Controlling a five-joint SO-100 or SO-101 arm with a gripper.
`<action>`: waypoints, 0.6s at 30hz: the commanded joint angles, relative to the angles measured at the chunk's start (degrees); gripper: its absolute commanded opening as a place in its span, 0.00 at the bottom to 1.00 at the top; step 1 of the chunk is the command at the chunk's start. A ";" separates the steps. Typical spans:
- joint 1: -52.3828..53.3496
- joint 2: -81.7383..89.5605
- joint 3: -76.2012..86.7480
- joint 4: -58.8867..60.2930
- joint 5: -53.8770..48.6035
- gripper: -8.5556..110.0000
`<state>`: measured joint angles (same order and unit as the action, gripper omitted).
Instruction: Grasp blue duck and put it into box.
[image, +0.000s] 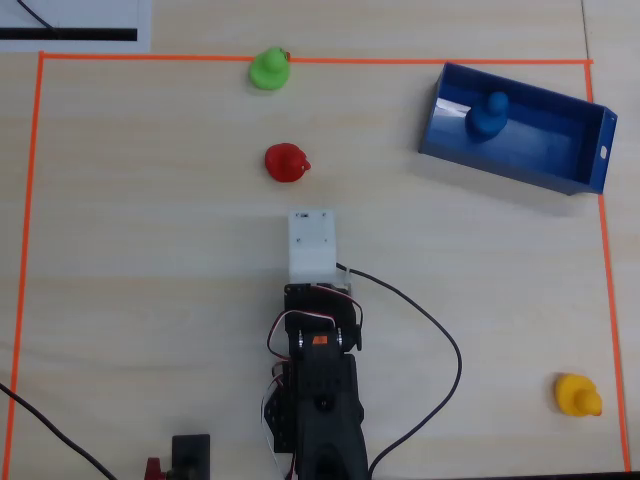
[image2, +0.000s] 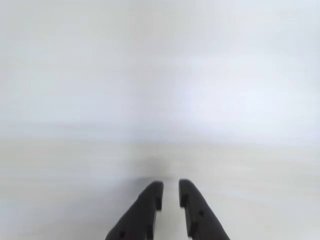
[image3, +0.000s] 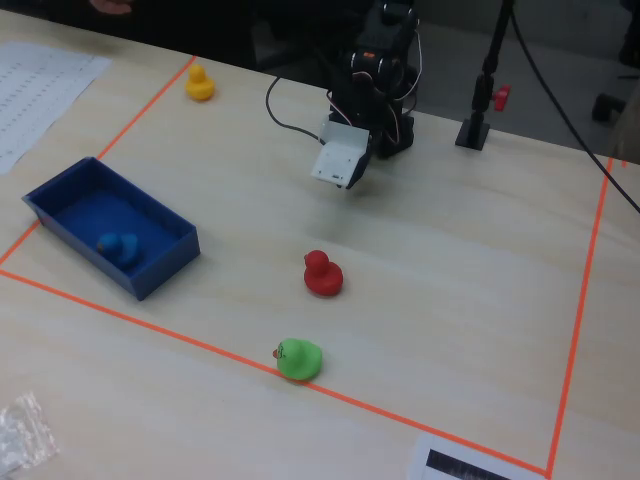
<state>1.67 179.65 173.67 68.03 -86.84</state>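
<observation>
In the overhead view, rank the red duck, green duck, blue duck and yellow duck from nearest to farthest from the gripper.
The gripper itself is hidden under the white wrist block, so I rank from there.
1. Red duck: just above it.
2. Green duck: farther up, on the tape line.
3. Blue duck: upper right, inside the box.
4. Yellow duck: lower right corner.
2 and 3 are close.

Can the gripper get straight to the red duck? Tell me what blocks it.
Probably yes. The red duck sits on bare table just ahead of the gripper, with nothing between them.

Pale wooden table (image3: 470, 270) edged by orange tape (image3: 580, 300); beyond looks dark.
</observation>
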 joint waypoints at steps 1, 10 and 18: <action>-0.53 4.83 1.49 2.64 -0.35 0.07; -1.05 10.02 4.48 8.70 -1.05 0.07; -0.53 10.11 4.48 8.79 -1.05 0.07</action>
<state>0.79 189.49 178.15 75.76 -87.54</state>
